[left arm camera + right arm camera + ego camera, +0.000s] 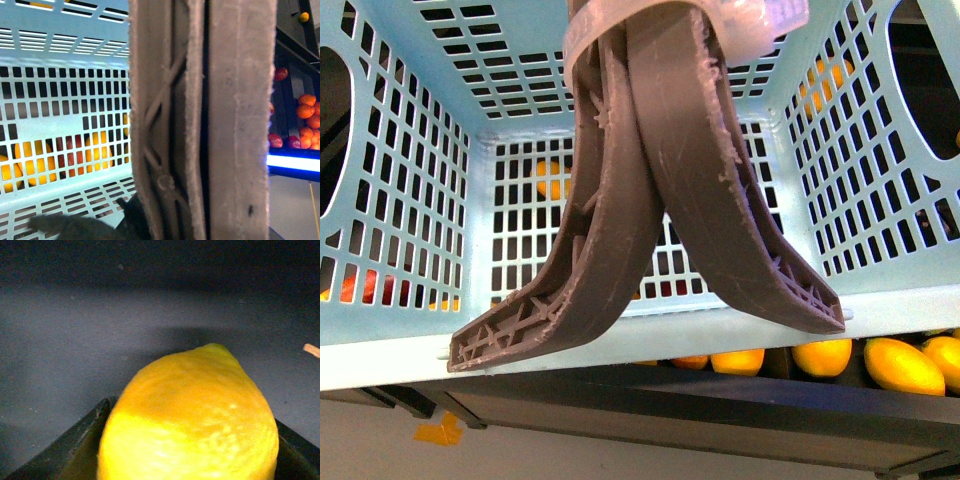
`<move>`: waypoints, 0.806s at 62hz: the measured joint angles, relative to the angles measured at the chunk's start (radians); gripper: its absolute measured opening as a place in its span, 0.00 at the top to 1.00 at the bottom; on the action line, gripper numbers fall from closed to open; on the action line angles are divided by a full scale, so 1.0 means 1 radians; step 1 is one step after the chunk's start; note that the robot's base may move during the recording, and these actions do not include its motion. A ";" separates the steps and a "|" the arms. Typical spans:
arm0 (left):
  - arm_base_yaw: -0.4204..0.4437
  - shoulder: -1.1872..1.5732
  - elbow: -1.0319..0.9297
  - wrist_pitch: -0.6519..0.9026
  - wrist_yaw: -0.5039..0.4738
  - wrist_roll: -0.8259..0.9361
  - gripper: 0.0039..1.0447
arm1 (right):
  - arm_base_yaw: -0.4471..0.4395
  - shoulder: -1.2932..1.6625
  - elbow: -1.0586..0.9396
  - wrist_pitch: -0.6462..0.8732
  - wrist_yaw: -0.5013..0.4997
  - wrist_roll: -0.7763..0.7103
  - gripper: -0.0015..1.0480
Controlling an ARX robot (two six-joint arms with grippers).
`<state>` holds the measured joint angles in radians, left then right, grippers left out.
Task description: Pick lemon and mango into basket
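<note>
I hold the lemon (190,405) clamped in the right gripper (197,450) for transfer into the basket (410,200), whose handles (660,170) stand raised together; I cannot tell the left gripper (100,227) state.

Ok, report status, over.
Left gripper state cannot be told. Handles of basket raised together. Right gripper shut on lemon, not yet in basket. No blocker in view.
</note>
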<state>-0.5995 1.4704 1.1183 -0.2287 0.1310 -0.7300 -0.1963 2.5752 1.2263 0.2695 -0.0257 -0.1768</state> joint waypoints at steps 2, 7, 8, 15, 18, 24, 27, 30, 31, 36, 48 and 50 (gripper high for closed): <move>0.000 0.000 0.000 0.000 0.000 0.000 0.87 | 0.000 0.000 0.000 0.002 -0.006 0.008 0.35; 0.000 0.000 0.000 0.000 0.000 0.000 0.87 | -0.001 -0.001 -0.001 0.014 -0.025 0.029 0.39; 0.000 0.000 0.000 0.000 0.000 0.000 0.87 | -0.002 -0.003 -0.002 0.018 -0.030 0.032 0.39; 0.000 0.000 0.000 0.000 0.000 0.000 0.87 | -0.017 -0.052 -0.045 0.079 -0.087 0.064 0.40; 0.000 0.000 0.000 0.000 0.000 0.000 0.87 | -0.027 -0.095 -0.080 0.110 -0.115 0.075 0.40; 0.000 0.000 0.000 0.000 0.000 0.000 0.87 | -0.051 -0.202 -0.154 0.172 -0.180 0.102 0.40; 0.000 0.000 0.000 0.000 0.000 0.000 0.87 | -0.067 -0.280 -0.201 0.208 -0.219 0.120 0.40; 0.000 0.000 0.000 0.000 0.000 0.000 0.87 | -0.079 -0.345 -0.237 0.234 -0.260 0.138 0.40; 0.000 0.000 0.000 0.000 0.000 0.000 0.87 | -0.083 -0.368 -0.249 0.242 -0.271 0.143 0.40; 0.000 0.000 0.000 0.000 0.000 0.000 0.87 | -0.111 -0.533 -0.327 0.284 -0.342 0.190 0.40; 0.000 0.000 0.000 0.000 0.000 0.000 0.87 | -0.143 -0.859 -0.425 0.293 -0.429 0.298 0.40; 0.000 0.000 0.000 0.000 0.000 0.000 0.87 | -0.140 -0.914 -0.436 0.294 -0.441 0.324 0.40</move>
<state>-0.5995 1.4704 1.1183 -0.2287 0.1310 -0.7303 -0.3363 1.6611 0.7906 0.5632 -0.4667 0.1474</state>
